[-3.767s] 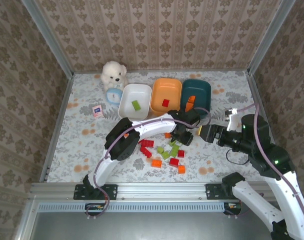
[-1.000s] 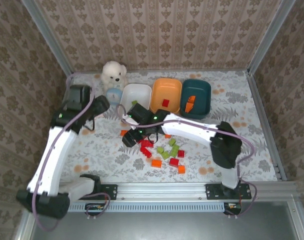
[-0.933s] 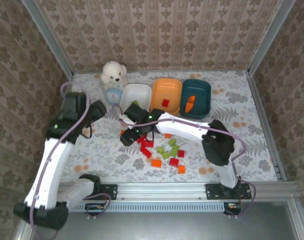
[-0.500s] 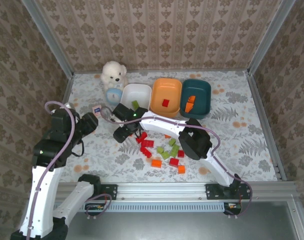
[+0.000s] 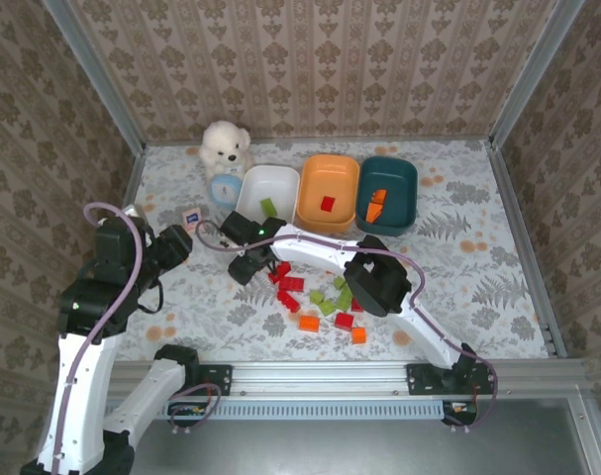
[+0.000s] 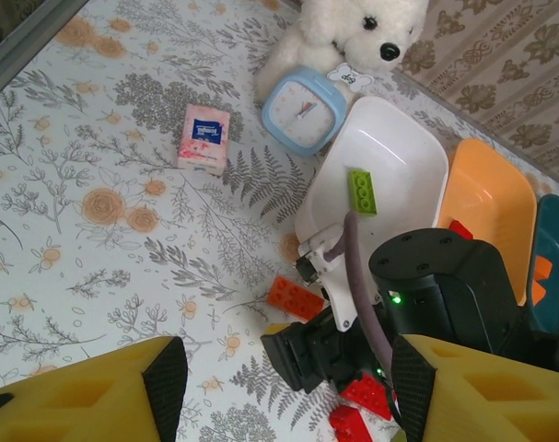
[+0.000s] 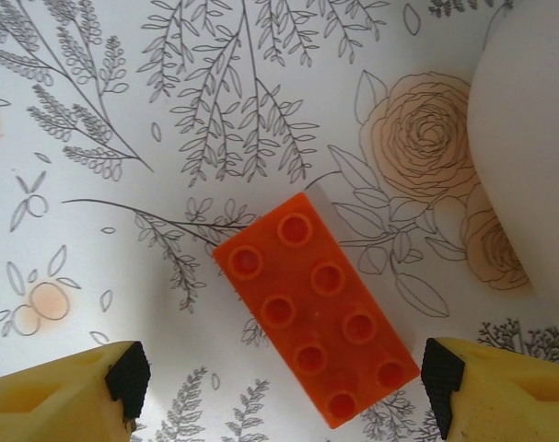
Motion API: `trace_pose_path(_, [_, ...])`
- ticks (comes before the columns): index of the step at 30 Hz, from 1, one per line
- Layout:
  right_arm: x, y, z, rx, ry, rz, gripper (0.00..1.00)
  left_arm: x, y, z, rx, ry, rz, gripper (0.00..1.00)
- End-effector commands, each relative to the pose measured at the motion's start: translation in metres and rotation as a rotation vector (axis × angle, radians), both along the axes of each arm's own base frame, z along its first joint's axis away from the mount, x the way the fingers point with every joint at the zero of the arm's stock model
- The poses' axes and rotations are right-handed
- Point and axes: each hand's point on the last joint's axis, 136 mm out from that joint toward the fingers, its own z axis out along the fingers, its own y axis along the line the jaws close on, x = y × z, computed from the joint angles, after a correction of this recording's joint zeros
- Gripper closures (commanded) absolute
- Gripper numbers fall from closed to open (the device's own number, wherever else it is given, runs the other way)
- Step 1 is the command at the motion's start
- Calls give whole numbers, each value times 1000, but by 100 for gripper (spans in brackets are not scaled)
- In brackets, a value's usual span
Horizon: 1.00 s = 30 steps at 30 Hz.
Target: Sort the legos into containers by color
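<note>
Legos point(image 5: 328, 305) lie mostly in a loose heap of red, green and orange on the surface point(image 5: 458, 287), on the near side of three dishes set in a row; one orange brick point(image 7: 316, 308) lies apart at the heap's left, flat and studs up, near the white dish point(image 5: 278, 186); a green brick point(image 6: 360, 191) lies in that dish; a red brick point(image 5: 327, 204) lies in the orange dish point(image 5: 338, 176) beside it; orange bricks point(image 5: 376, 203) lie in the teal dish point(image 5: 397, 178) at the right end. The right hand point(image 7: 284, 376) hangs over the lone orange brick with its jaws spread wide, one finger on either side; the brick lies slantwise across the gap, and neither pad appears to touch it; nothing is gripped. The left hand point(image 6: 279, 391) is well apart to the left, raised over the surface, its yellow fingers about half spread with nothing between them. A blue clock point(image 6: 302, 110) stands just beside the white dish's far left corner; a white plush point(image 6: 343, 28) sits behind the clock; a small pink card point(image 6: 203, 138) lies flat to the left of the clock.
</note>
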Motion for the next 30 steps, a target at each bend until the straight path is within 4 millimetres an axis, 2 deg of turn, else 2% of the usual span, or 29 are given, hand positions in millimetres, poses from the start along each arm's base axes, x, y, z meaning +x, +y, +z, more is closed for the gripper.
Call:
trace_pose_path(1, [4,-3,-11,-73,-56,30,18,-7,-3,5,-3,-7,-30,37])
trace_pose_path(7, [3,0,-23,-82,-38,47,18,-7,-5,1,-18,2,-33,38])
trace_pose_path(10, [-3,3,-29,-69,1,50,22,-6,-5,1,-24,2,-32,39])
trace_pose_path(14, [-11,3,-33,-60,52,45,36,-6,-5,0,-28,3,-28,39])
trace_pose_path(20, [-15,-1,-40,-86,81,26,43,-4,-7,-1,-38,1,-29,40])
trace_pose_path(23, [-15,-5,-44,-124,88,9,51,-3,-7,-2,-38,0,-30,40])
trace_pose_path(26, [-15,-6,-40,-126,66,-4,61,-3,-8,-2,-41,-1,-31,40])
trace_pose_path(30, [-17,5,-15,-65,28,1,67,-3,-10,-1,-38,-3,-46,39])
